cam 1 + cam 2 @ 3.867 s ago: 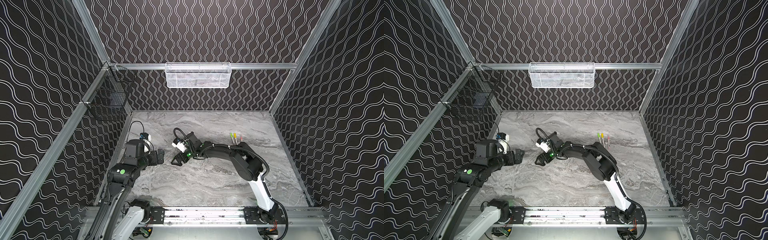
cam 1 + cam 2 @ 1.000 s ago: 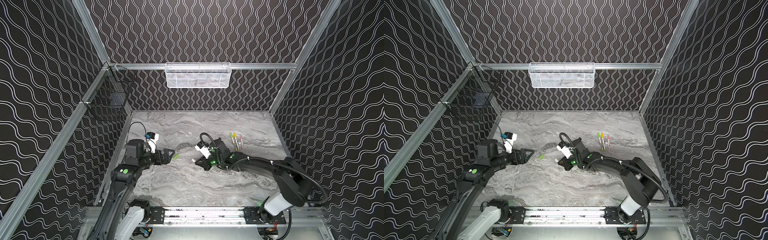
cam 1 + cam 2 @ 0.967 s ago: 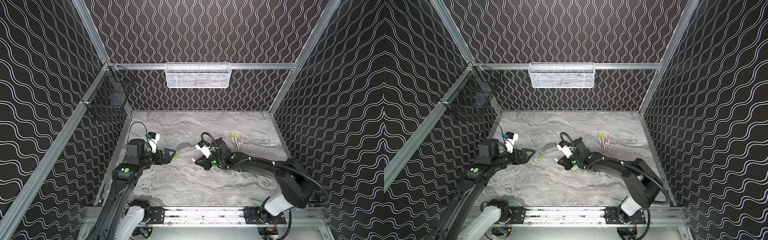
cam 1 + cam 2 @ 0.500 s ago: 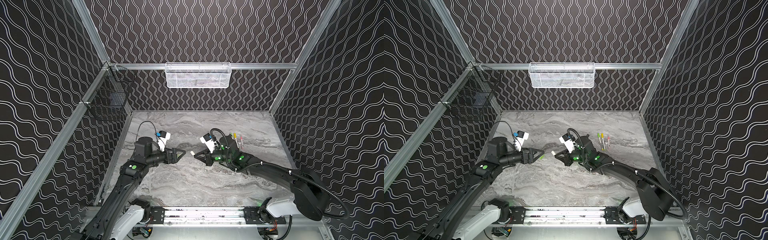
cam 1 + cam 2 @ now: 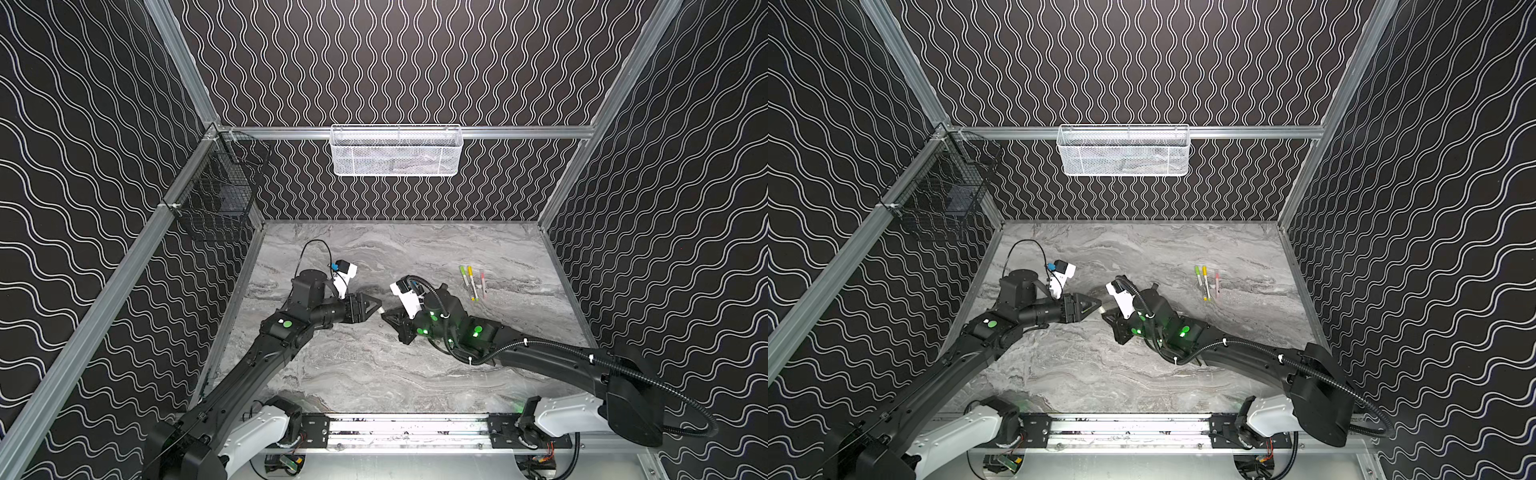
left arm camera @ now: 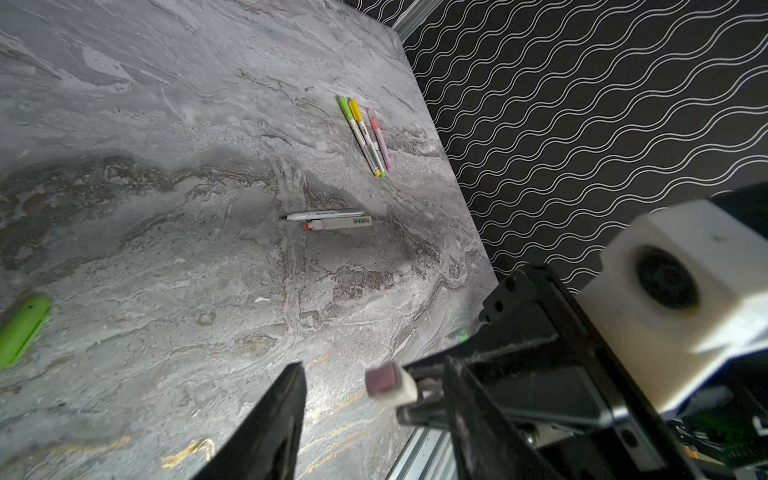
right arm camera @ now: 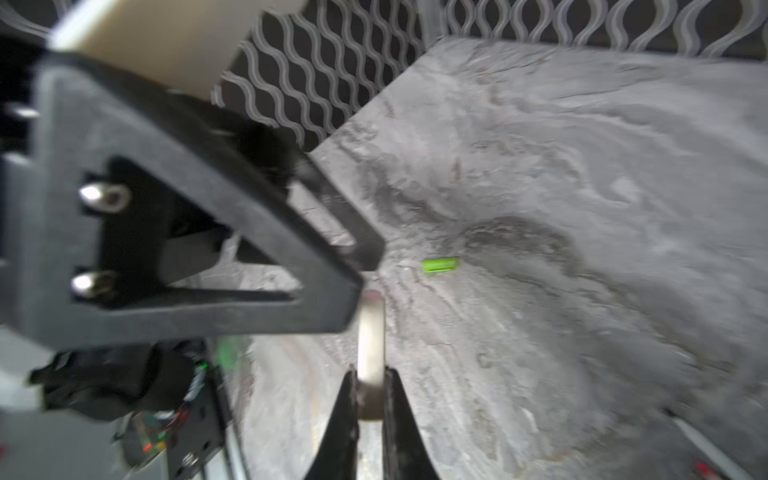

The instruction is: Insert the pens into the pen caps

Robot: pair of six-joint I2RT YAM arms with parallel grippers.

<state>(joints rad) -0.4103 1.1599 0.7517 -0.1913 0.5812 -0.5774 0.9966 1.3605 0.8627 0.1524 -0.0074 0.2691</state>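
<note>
My right gripper (image 7: 370, 374) is shut on a pale pen cap (image 7: 370, 340) with a pinkish end, which sticks out beyond its fingertips. In both top views the two grippers meet tip to tip at mid-table, left gripper (image 5: 377, 308) facing right gripper (image 5: 386, 316). The left jaws stand partly apart around the cap's free end (image 6: 390, 384); one left finger (image 6: 274, 419) is clear of it. A lime green cap (image 7: 439, 264) lies on the table behind the left gripper. Two uncapped pens (image 6: 328, 220) lie side by side. Three capped pens (image 5: 471, 282) lie at the back right.
A white mesh basket (image 5: 395, 151) hangs on the back rail and a black wire basket (image 5: 216, 195) on the left wall. Patterned walls close in three sides of the marble table (image 5: 374, 374). A metal rail (image 5: 407, 428) runs along the front edge.
The left gripper has moved right, past the green cap, to meet the right gripper, and its jaws have narrowed. The right arm has swung its elbow out and taken hold of the pale cap.
</note>
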